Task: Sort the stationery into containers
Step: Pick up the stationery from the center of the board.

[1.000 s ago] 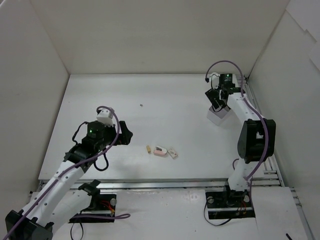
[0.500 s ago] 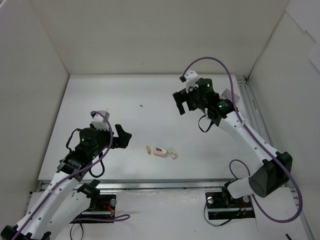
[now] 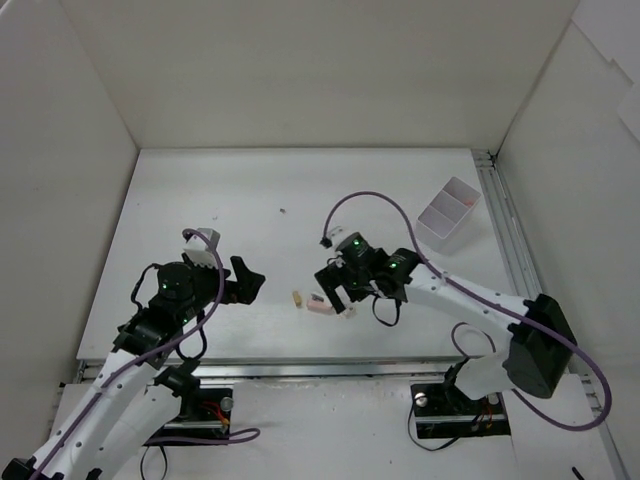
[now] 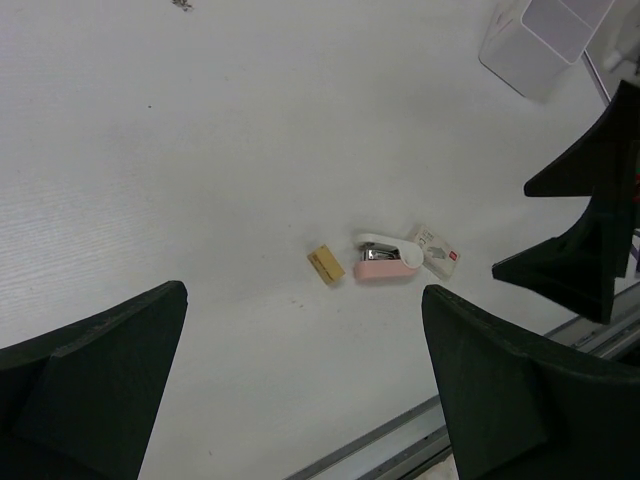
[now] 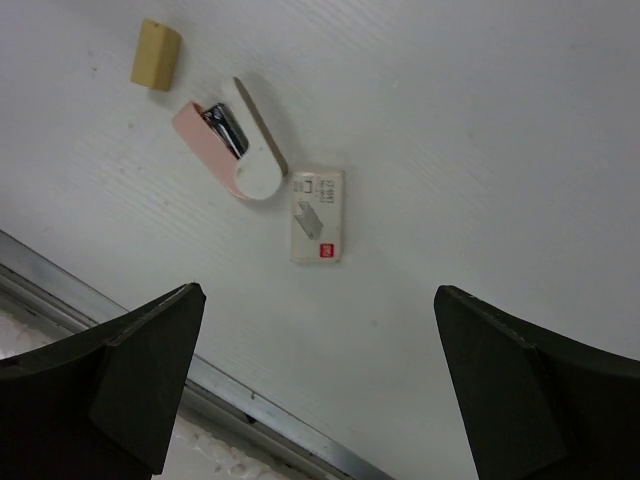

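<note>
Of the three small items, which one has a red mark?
The cream packet, at one end of the row; the pink-white item and the tan block show none.

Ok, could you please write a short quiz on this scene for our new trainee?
1. True or false: the right gripper is shut on the pink-and-white stapler.
2. What lies between the tan block and the labelled cream box? A) a pen B) the stapler C) nothing
3. How many of these three items sit inside the white container?
Key: 1 false, its jaws stand open; 2 B; 3 zero, all lie outside it.
</note>
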Available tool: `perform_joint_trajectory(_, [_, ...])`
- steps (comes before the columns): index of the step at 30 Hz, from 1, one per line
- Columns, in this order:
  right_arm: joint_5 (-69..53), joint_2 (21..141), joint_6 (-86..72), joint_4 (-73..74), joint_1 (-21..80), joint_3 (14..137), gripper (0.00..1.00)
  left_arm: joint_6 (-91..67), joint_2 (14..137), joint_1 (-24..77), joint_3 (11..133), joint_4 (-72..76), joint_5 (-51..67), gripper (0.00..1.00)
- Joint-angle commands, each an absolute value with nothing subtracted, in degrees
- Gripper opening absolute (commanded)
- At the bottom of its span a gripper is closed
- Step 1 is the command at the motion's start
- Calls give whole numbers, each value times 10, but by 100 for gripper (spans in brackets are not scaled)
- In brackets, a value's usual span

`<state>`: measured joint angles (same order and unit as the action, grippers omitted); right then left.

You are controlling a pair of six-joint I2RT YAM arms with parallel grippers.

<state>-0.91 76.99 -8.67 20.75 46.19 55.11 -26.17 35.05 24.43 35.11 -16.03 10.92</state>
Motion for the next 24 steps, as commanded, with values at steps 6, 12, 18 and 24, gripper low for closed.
perform_joint_trajectory(6, [102, 967, -139, 110, 565, 719, 98, -302, 333, 252, 400, -216, 29, 100])
perform_joint_trajectory(12, [70, 1075, -155, 105, 573, 800, 98, -395, 317, 252, 415, -325, -114, 100])
perform_joint_trajectory(18, [59, 1124, -185, 104, 575, 798, 74, -436, 302, 252, 413, -366, -155, 100])
perform_joint_trajectory(24, [37, 1132, -193, 101, 576, 793, 21, -439, 316, 252, 413, -363, -154, 100])
